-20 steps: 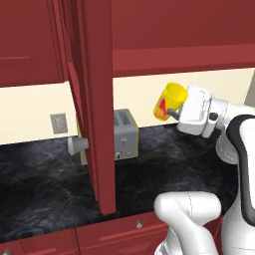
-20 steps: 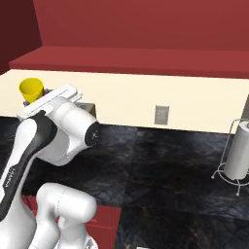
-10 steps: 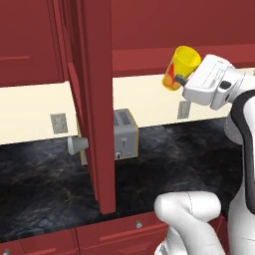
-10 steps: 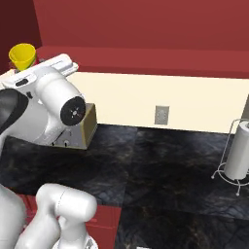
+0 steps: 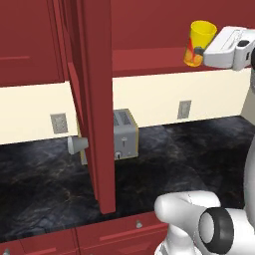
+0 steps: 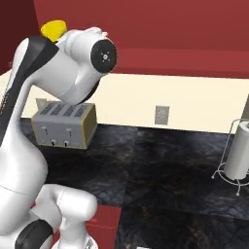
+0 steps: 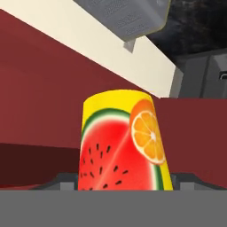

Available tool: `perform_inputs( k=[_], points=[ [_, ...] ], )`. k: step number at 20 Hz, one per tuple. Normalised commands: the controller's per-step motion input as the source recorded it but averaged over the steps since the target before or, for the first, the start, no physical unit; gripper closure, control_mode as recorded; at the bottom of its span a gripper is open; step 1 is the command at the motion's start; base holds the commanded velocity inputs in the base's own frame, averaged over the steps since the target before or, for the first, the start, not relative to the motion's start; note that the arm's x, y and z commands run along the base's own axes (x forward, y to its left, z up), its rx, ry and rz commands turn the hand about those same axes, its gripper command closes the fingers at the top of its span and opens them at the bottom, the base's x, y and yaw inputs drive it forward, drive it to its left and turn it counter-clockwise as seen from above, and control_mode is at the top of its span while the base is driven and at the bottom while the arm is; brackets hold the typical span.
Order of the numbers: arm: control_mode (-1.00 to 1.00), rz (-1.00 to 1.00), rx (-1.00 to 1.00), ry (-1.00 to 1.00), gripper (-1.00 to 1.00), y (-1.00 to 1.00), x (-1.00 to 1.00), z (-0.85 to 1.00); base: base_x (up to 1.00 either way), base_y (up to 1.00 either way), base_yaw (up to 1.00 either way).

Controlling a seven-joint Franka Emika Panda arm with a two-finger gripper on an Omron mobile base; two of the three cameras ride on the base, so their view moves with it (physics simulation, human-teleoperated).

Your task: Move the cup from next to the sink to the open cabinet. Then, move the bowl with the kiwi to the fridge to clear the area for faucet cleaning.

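The cup (image 5: 200, 41), yellow with a watermelon and orange print, is held high in my gripper (image 5: 201, 50), whose jaws are shut on its lower part. It hangs roughly upright in front of the open cabinet (image 5: 149, 25), its base about level with the red shelf (image 5: 147, 63). The tall cabinet door (image 5: 95, 104) stands open to the left. From the right, the cup's yellow rim (image 6: 53, 28) peeks over my arm. The hand view has the cup (image 7: 122, 142) between the gripper (image 7: 123, 181) tips, with red cabinet behind. Sink, bowl, kiwi and fridge are out of view.
A silver toaster (image 5: 123, 133) stands on the black stone counter (image 5: 189, 154) against the cream wall, below the cabinet. A paper towel holder (image 6: 240, 156) stands at the far right. Wall outlets (image 5: 184, 109) sit on the backsplash. Red base drawers (image 5: 124, 231) run along the front.
The arm has lifted the cup up and to the right, from in front of the cream wall to the level of the cabinet shelf. The grip is unchanged.
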Motion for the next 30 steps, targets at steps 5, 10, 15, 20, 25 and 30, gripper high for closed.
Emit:
perform_inputs(
  k=[5, 10, 15, 20, 25, 30],
  points=[
    [-1.00, 0.00, 0.06, 0.36, 1.00, -0.05, 0.12, -0.12, 0.00, 0.00, 0.00],
    [-1.00, -0.03, 0.08, 0.02, 1.00, 0.00, 0.13, -0.01, 0.00, 0.00, 0.00],
    [-1.00, -0.20, 0.05, 0.03, 1.00, 0.00, 0.78, -0.08, 0.00, 0.00, 0.00],
    [-1.00, -0.26, 0.03, 0.15, 1.00, 0.00, 0.89, -0.31, 0.00, 0.00, 0.00],
    [-1.00, -0.23, 0.14, 0.15, 1.00, 0.00, 0.75, -0.06, 0.00, 0.00, 0.00],
    [-1.00, -0.13, 0.27, 0.02, 1.00, -0.09, 0.16, 0.28, 0.00, 0.00, 0.00]
  ],
)
